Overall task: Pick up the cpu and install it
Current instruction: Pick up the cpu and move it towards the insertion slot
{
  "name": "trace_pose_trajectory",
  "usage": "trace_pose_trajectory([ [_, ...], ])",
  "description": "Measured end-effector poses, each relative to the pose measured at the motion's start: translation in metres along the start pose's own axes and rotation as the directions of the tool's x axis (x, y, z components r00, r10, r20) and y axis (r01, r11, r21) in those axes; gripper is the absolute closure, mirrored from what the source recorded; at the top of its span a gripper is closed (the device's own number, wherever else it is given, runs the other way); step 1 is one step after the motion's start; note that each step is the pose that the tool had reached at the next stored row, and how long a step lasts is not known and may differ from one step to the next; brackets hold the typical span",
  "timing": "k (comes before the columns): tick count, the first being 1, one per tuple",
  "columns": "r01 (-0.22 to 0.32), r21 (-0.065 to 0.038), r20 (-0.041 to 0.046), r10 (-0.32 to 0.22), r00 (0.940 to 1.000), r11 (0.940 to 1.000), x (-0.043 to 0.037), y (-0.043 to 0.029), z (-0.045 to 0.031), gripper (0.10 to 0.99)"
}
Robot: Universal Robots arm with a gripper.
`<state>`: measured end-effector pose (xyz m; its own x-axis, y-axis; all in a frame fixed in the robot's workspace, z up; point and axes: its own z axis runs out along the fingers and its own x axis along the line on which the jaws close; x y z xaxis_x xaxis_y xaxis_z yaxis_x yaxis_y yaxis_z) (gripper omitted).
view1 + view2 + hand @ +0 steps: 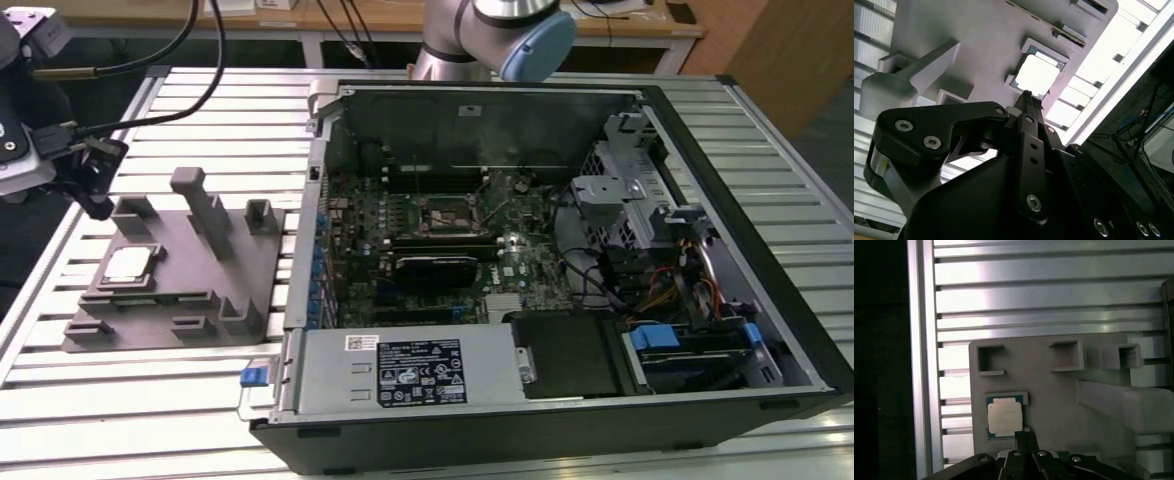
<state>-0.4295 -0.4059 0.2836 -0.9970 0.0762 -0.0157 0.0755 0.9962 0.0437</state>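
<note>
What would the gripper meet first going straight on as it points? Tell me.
Probably the cpu, lying in a recess of the grey fixture; the gripper aims at its edge. Depth is unclear, so it might land on the fixture beside it.

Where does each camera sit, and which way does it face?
Exterior view: high, looks down on open computer case and grey fixture; arm and gripper show.
First wrist view: on the arm, facing the cpu; fingers show.
Second wrist view: on the arm, looking along the fingers toward the cpu.
All share cpu and grey fixture.
</note>
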Motion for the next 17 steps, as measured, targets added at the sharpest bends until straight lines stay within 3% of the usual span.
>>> trace_pose_trajectory([
  [17, -0.001, 0.001, -0.0114, 0.001, 0.9999, 1.0, 0.0045, -0.0042, 0.0295, 0.98],
])
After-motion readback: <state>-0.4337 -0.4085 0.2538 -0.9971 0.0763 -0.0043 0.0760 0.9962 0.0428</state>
